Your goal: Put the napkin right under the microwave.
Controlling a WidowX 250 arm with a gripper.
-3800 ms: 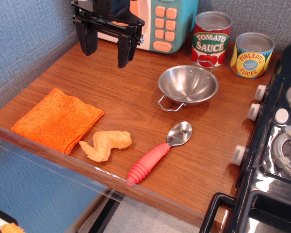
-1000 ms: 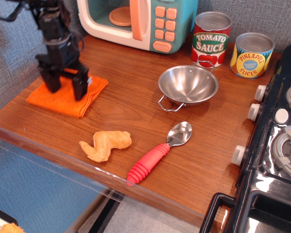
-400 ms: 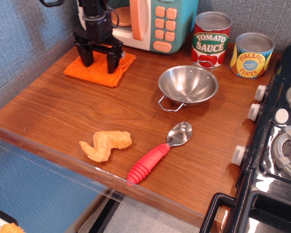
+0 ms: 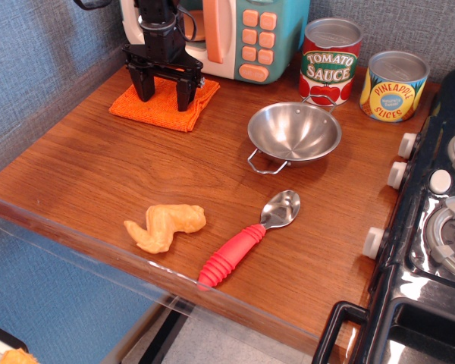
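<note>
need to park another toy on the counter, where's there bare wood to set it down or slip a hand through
Widest bare patch: left-centre wood between the napkin, chicken piece and steel bowl. Smaller patch: right of the spoon, toward the stove knobs. Crowded: the back row, with microwave, end effector, tomato sauce can and pineapple can.

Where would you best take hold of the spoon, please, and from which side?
Grip the spoon at the middle of its red ribbed handle, coming straight down from above, with the fingers closing across the handle. It lies flat and diagonal on the counter, bowl end toward the steel bowl. The handle is thick and ridged, likely less slippery than the thin metal end.
</note>
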